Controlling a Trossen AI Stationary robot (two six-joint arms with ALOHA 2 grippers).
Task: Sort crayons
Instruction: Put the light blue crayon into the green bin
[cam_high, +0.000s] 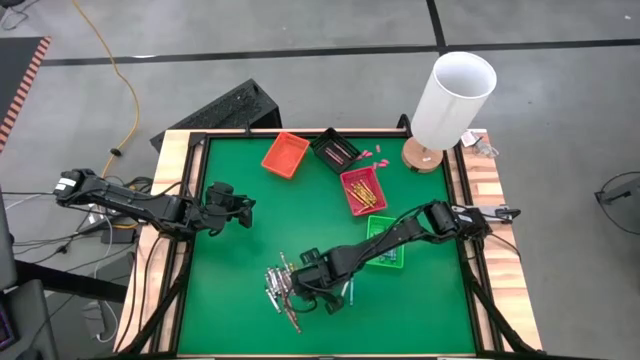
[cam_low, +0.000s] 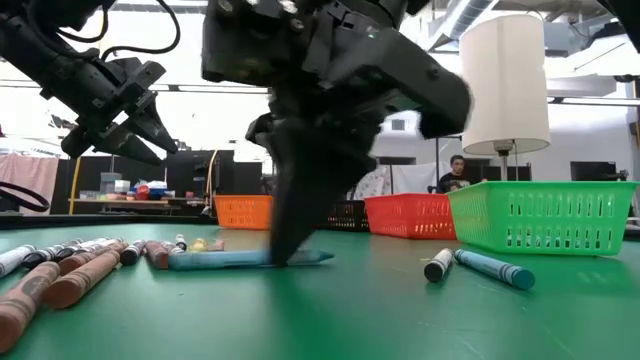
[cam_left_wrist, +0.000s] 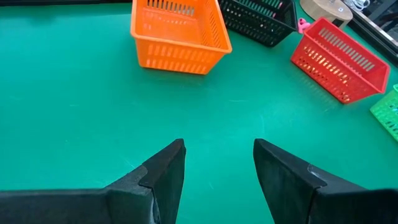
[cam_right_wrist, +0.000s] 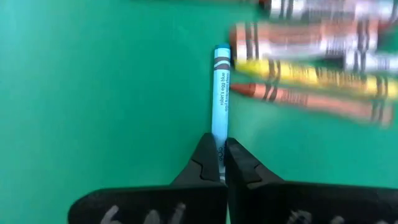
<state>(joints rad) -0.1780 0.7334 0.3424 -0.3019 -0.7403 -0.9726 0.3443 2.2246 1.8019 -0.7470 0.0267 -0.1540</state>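
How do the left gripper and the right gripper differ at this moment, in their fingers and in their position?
The left gripper has its fingers spread with nothing between them; the right gripper is shut on the end of a light blue crayon. The left gripper hangs above the green mat, away from the pile of crayons; the right gripper is down at the mat beside that pile. Both have dark fingers.
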